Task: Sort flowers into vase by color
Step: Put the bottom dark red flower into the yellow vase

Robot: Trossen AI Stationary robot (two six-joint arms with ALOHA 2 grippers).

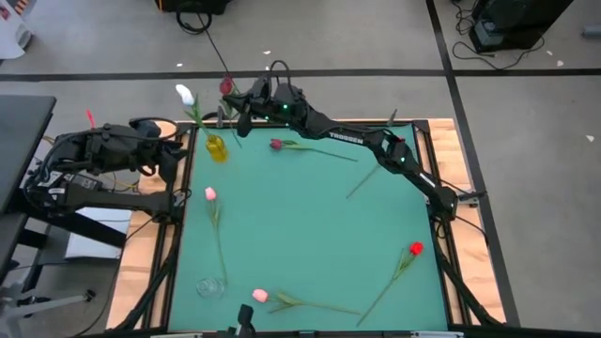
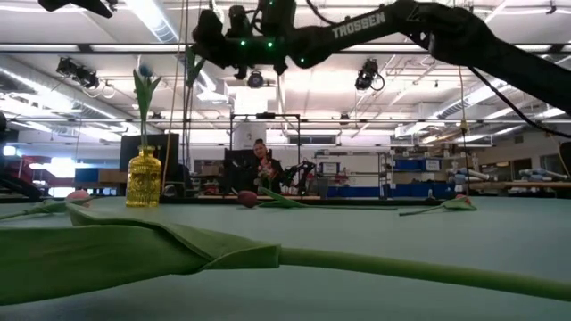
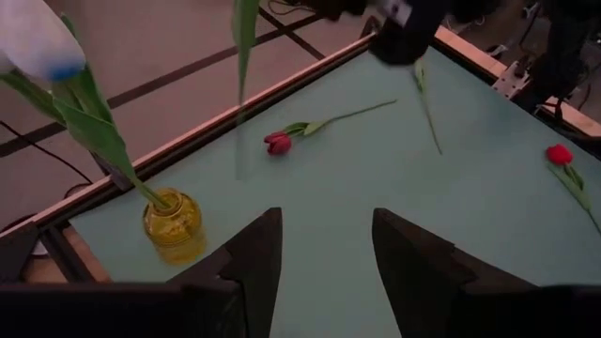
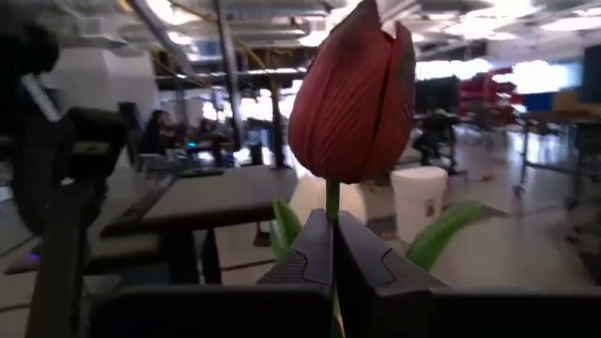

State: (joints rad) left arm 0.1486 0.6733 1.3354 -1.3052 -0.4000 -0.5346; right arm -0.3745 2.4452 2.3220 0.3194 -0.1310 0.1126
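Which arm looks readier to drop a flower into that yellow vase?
The right: its tool is shut on a dark red tulip held near the yellow vase. The left tool is open and empty.

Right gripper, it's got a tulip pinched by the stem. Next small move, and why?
Probably lower the stem into a vase. The right gripper is shut on the dark red tulip, held high near the table's far edge beside the yellow vase. That vase already holds the white tulip, so check colour first.
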